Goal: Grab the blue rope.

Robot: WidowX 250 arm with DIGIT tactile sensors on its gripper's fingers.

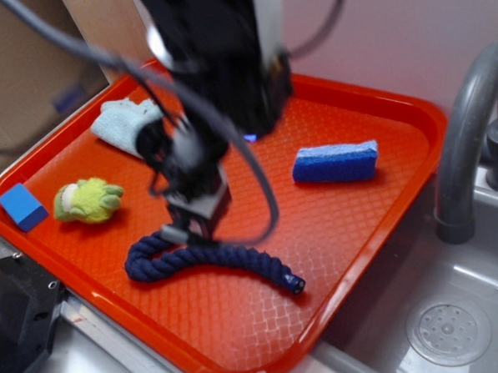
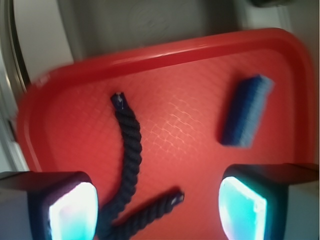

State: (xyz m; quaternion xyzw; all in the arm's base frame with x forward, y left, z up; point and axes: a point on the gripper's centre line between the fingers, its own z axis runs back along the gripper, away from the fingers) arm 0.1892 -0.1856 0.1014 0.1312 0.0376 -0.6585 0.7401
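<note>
I hang over the red tray [image 1: 384,221], wrist pointing down, my gripper [image 2: 159,207] spread wide. The blue rope [image 1: 211,259] lies bent on the tray beneath me — its fold by one of my fingers [image 2: 72,210]. Only the exterior view shows the green plush [image 1: 87,201] and towel [image 1: 122,122].

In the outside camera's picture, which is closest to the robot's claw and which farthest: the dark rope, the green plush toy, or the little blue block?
1. Blue rope: directly under the gripper, at the tray's front.
2. Green plush toy: off to the left in the picture.
3. Small blue block: farthest, at the tray's left edge, beyond the toy.
</note>
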